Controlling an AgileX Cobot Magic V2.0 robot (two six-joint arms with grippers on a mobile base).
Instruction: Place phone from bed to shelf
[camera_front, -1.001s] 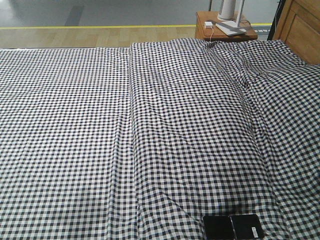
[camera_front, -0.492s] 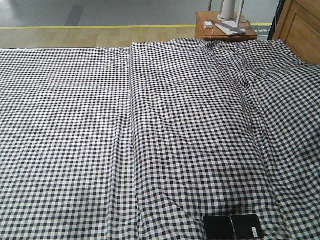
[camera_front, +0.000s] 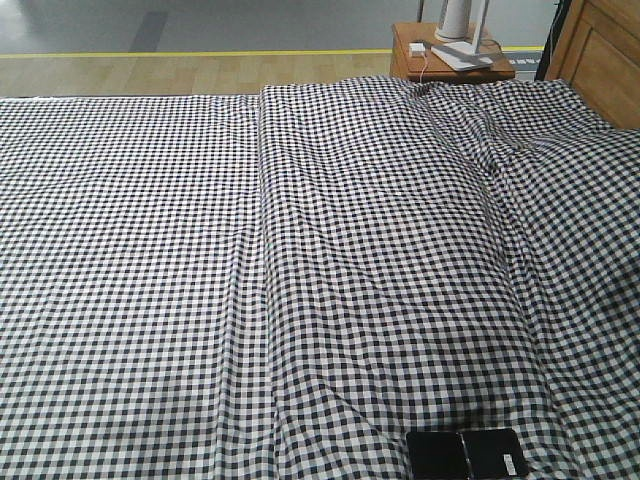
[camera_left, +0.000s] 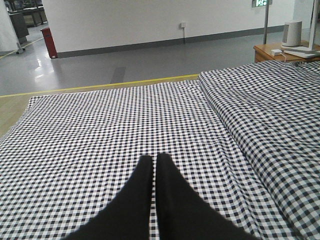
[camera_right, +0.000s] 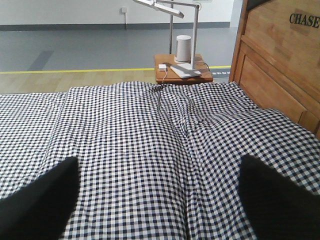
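Glossy black phone (camera_front: 467, 453), seamed across its middle, lies flat on bed (camera_front: 300, 250).

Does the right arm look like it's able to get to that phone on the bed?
Probably yes: the phone lies flat and uncovered on the bed, nothing around it, and the right tool hangs wide open over that bed.

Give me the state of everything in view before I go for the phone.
phone: lying flat on the bed, at the near edge of the front view, not gripped.
left gripper: jaws shut, empty, above the cloth.
right gripper: jaws wide open, empty, above the cloth.
bed: check cloth wrinkled, with long folds running up it.
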